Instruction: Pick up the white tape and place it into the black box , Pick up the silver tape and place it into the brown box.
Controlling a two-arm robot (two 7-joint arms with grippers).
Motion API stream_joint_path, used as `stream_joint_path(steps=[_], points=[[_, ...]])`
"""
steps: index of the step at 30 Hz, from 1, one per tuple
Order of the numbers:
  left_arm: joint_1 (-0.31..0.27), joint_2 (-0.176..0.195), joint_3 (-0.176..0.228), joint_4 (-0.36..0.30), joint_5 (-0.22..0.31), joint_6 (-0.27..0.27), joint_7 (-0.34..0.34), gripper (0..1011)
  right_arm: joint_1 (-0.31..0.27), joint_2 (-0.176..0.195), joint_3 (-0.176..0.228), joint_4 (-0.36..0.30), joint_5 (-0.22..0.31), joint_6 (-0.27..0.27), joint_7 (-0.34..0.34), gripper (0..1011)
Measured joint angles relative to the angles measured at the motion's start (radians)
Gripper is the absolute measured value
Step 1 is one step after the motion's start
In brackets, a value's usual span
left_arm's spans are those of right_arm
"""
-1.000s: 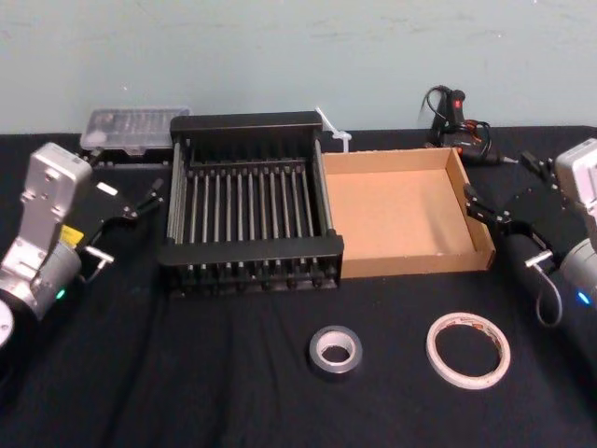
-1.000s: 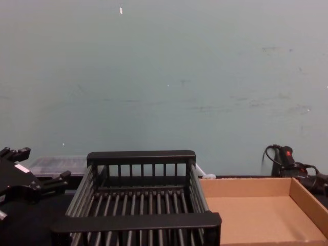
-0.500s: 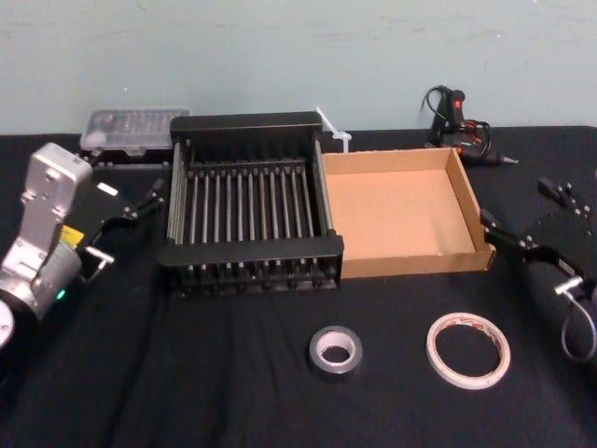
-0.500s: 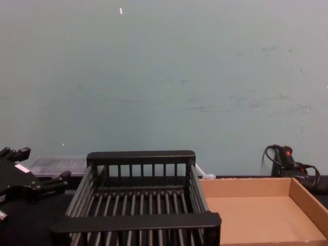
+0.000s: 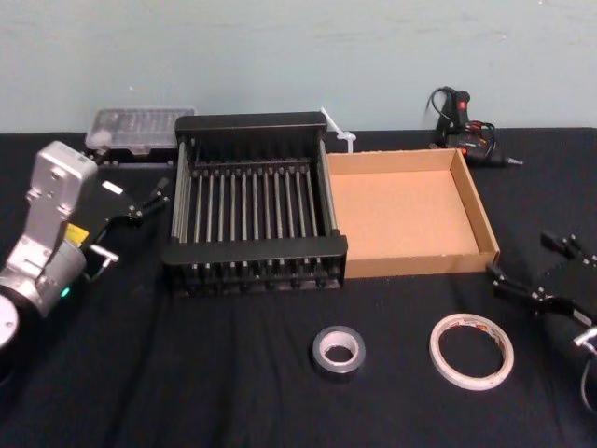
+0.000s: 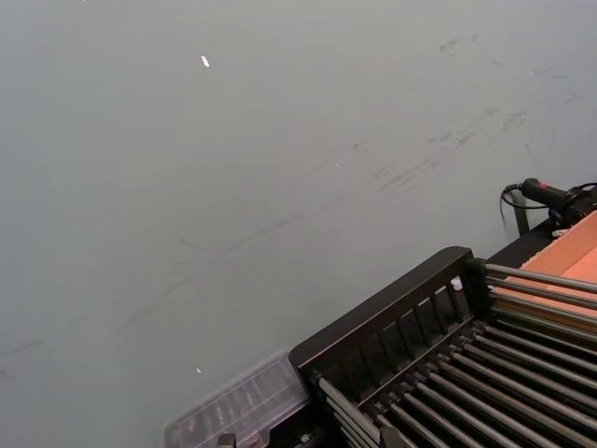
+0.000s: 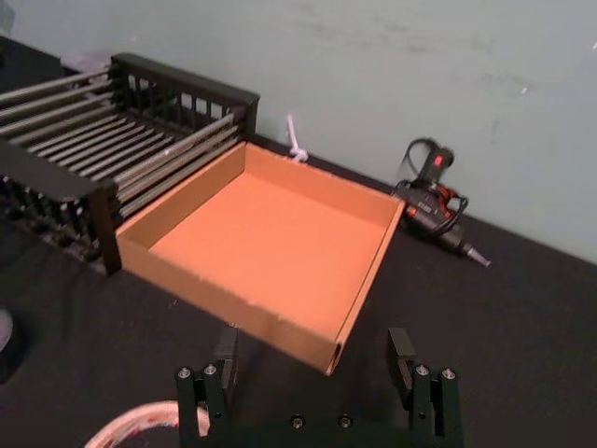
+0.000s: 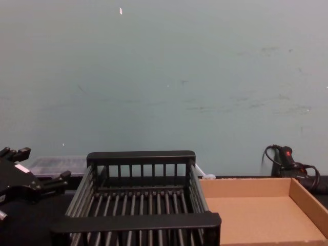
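The white tape (image 5: 471, 350) lies flat on the black cloth at the front right, in front of the brown box (image 5: 420, 266). The silver tape (image 5: 338, 350) lies to its left, in front of the gap between the two boxes. The black box (image 5: 256, 250) stands left of the brown box, touching it. My right gripper (image 5: 522, 261) hovers open just right of and behind the white tape; in its wrist view the gripper (image 7: 312, 359) faces the brown box (image 7: 233, 299), with the white tape (image 7: 140, 425) at the edge. My left gripper (image 5: 149, 196) rests open left of the black box.
A clear plastic case (image 5: 138, 126) sits behind the black box at the back left. A glue gun (image 5: 457, 117) with its cord lies behind the brown box. A white zip tie (image 5: 338, 131) pokes up between the boxes. The wall stands close behind the table.
My right gripper has moved from beside the brown box's right wall toward the front of the table, nearer the white tape. The left arm and both tapes have stayed put.
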State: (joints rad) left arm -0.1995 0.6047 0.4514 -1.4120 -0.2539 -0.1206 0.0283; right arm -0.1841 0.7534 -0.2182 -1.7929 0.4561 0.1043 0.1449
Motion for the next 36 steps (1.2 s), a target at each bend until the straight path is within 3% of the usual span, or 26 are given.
stream_joint_path(steps=[9, 36], points=[[0.000, 0.000, 0.000, 0.000, 0.000, 0.000, 0.000, 1001, -0.014, -0.012, 0.002, 0.011, -0.002, 0.034, 0.036, 1002], [0.000, 0.000, 0.000, 0.000, 0.000, 0.000, 0.000, 1001, 0.033, -0.077, -0.003, 0.088, -0.007, 0.149, 0.149, 1002]])
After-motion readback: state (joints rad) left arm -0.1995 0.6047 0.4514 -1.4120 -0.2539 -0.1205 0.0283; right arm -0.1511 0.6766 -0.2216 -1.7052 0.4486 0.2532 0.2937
